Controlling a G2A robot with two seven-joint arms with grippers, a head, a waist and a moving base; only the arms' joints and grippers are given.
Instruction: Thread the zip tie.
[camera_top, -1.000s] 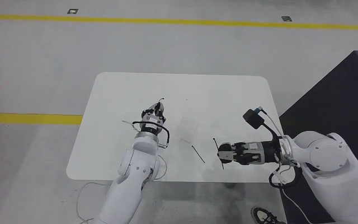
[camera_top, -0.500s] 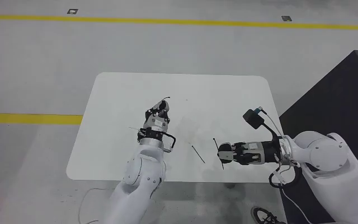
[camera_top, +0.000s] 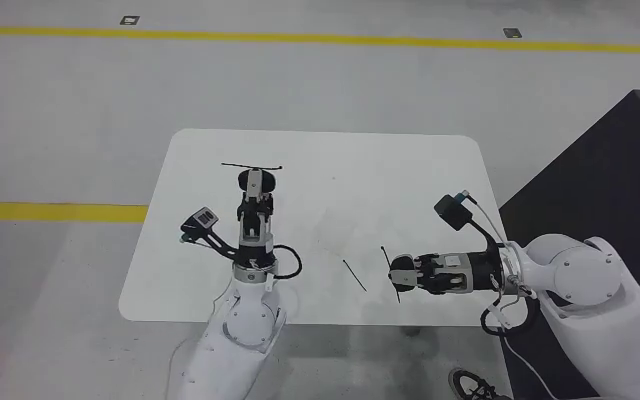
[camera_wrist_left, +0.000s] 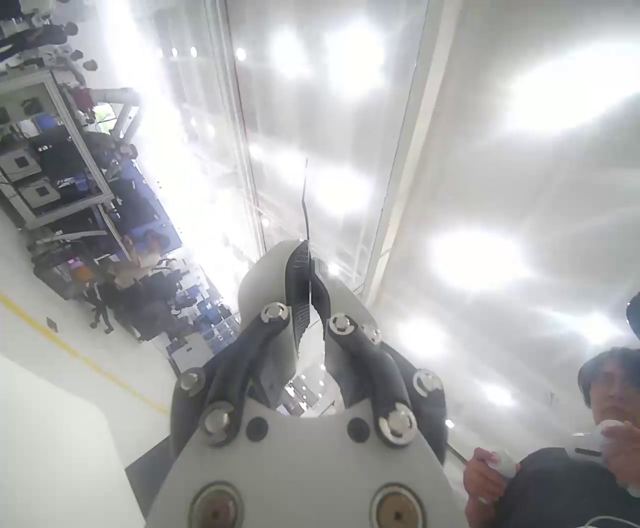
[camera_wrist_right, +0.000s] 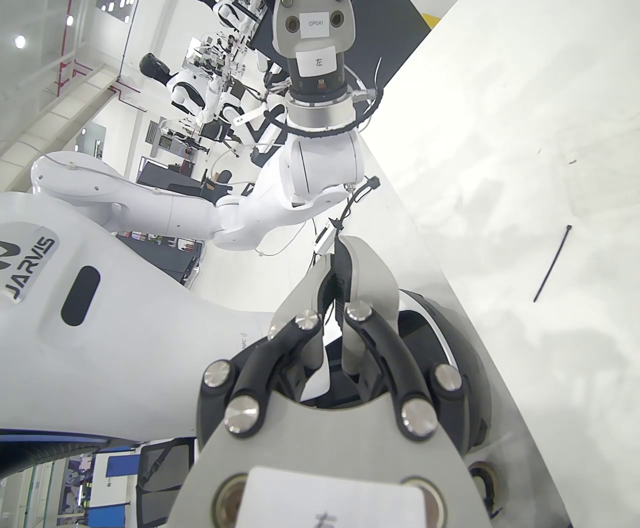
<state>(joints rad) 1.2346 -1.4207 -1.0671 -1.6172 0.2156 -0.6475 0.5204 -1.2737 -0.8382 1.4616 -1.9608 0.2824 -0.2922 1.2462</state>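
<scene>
My left gripper (camera_top: 254, 178) is raised over the white table (camera_top: 420, 170), left of its middle, and is shut on a thin black zip tie (camera_top: 252, 166) that lies crosswise above its fingertips. In the left wrist view that zip tie (camera_wrist_left: 305, 210) sticks out past the closed gripper (camera_wrist_left: 307, 252) toward the ceiling. My right gripper (camera_top: 397, 272) is low near the table's front edge, shut on a second black zip tie (camera_top: 388, 262). The right wrist view shows this gripper (camera_wrist_right: 340, 252) with its jaws together. A third zip tie (camera_top: 354, 275) (camera_wrist_right: 552, 270) lies loose on the table between the arms.
A dark surface (camera_top: 600, 170) borders the table on the right. The left arm (camera_wrist_right: 320, 150) stands upright across from my right gripper. A tiny dark scrap (camera_wrist_right: 572, 161) lies on the table farther out.
My left arm has swung up and to the left, turning its gripper upward with the zip tie still held. The right arm and the loose zip tie have not moved.
</scene>
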